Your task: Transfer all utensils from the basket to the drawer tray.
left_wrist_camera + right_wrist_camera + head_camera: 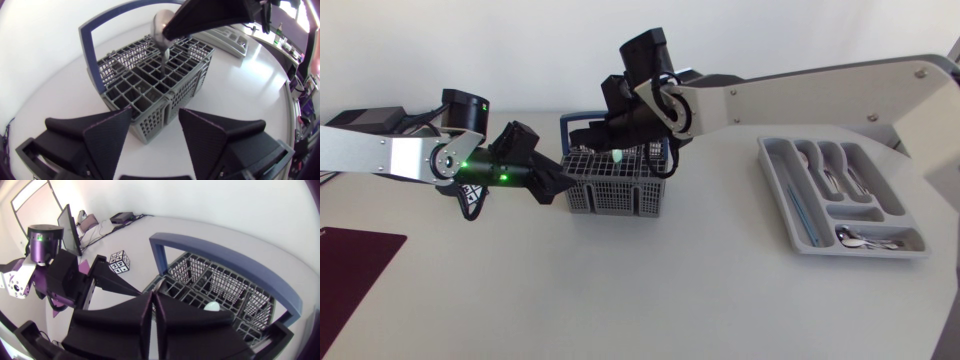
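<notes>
Left gripper (155,115) spread open, straddling near corner of basket (196,86). Beyond, right gripper (153,297) pinched on spoon (161,22) at its bowl; upright, handle down in middle cell. Calls for straight upward pull; drawer tray (767,150) well off rightward.

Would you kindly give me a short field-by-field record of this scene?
basket: grey with a blue handle, mid-table
left gripper: open, fingers flanking a basket corner
right gripper: over the basket, shut on the spoon
spoon: bowl up, handle down in a basket compartment
tray: on the table's right side, holds utensils
mat: dark red, at the table's left edge
</notes>
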Robot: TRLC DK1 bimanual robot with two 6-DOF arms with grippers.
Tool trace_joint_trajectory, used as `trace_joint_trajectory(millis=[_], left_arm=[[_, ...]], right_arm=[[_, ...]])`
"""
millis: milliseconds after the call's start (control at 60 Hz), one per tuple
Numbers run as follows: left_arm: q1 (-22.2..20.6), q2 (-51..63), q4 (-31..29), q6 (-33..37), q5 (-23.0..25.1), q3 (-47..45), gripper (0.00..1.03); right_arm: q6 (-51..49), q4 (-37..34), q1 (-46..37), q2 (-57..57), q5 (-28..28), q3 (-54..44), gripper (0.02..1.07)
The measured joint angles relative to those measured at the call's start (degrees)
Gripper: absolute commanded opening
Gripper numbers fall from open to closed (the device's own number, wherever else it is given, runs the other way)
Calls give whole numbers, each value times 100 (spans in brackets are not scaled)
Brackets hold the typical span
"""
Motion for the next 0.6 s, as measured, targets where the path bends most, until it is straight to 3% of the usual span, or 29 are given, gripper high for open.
trace_joint_trajectory(millis=[600], left_arm=[[-129, -7, -20, 0, -2, -33, 65]], right_arm=[[0, 114, -164, -1119, -278, -398, 9]])
